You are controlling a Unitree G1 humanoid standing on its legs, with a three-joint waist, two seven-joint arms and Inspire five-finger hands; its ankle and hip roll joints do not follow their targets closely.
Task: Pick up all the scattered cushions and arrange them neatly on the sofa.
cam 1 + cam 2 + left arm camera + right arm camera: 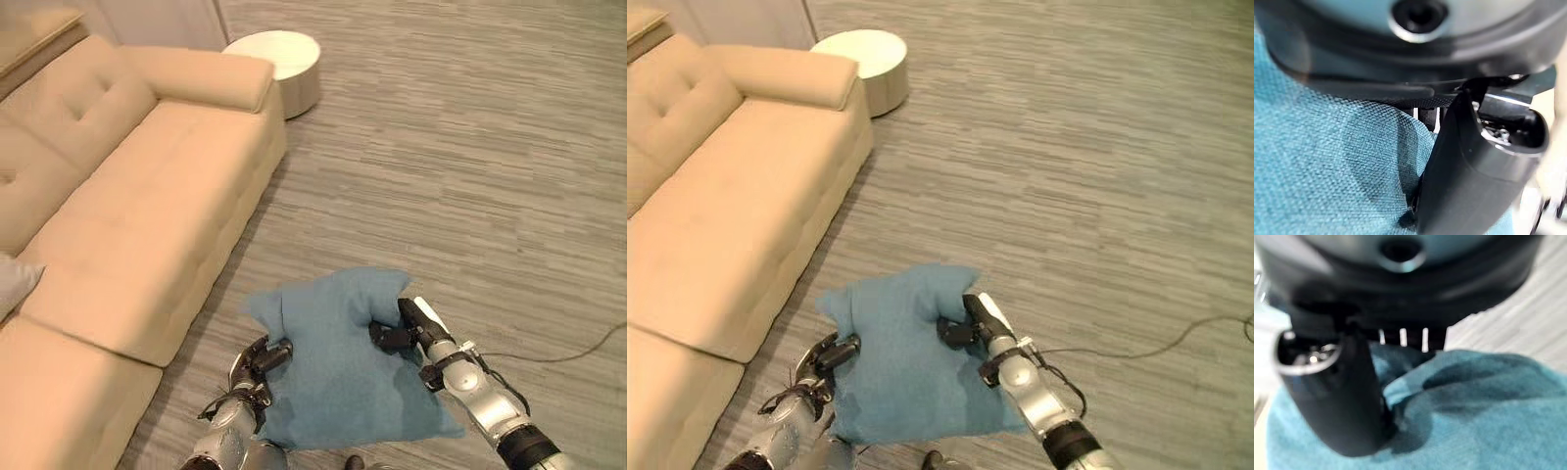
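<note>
A blue cushion (343, 362) hangs between both hands above the floor, just in front of the beige sofa (147, 206). My left hand (257, 364) pinches its left edge, and in the left wrist view the thumb (1469, 181) presses into the blue cloth (1327, 171). On the cushion's right side my right hand (411, 328) grips a fold, with its thumb (1347, 401) dug into the fabric (1474, 411). A grey cushion (15, 284) lies on the sofa seat at the far left.
A round white side table (284, 61) stands beyond the sofa's armrest. Striped grey carpet (470, 166) stretches to the right. The sofa seat (715, 206) runs along the left.
</note>
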